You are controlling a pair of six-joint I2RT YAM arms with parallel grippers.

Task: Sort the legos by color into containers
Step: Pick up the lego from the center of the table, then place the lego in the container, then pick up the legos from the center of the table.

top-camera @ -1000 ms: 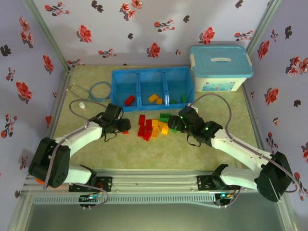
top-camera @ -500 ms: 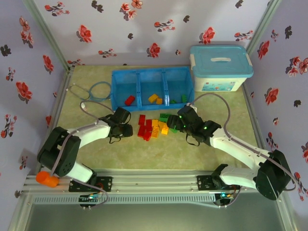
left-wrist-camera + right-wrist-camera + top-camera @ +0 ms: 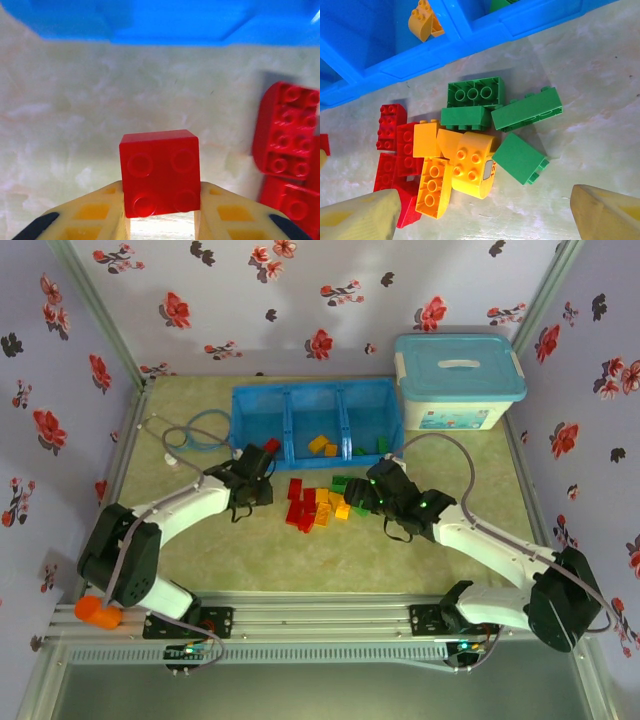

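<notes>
Closer in, the left gripper (image 3: 161, 214) pinches a four-stud red lego (image 3: 160, 172).

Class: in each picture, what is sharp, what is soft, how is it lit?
Left wrist view: the square red four-stud brick in the left gripper is sharp; the translucent blue plastic tray behind is soft. Right wrist view: the pile of red, orange-yellow and green bricks is crisp with soft-edged shadows; the pale yellow fingers of the right gripper softer. Top external view: diffuse light, no glare.
</notes>
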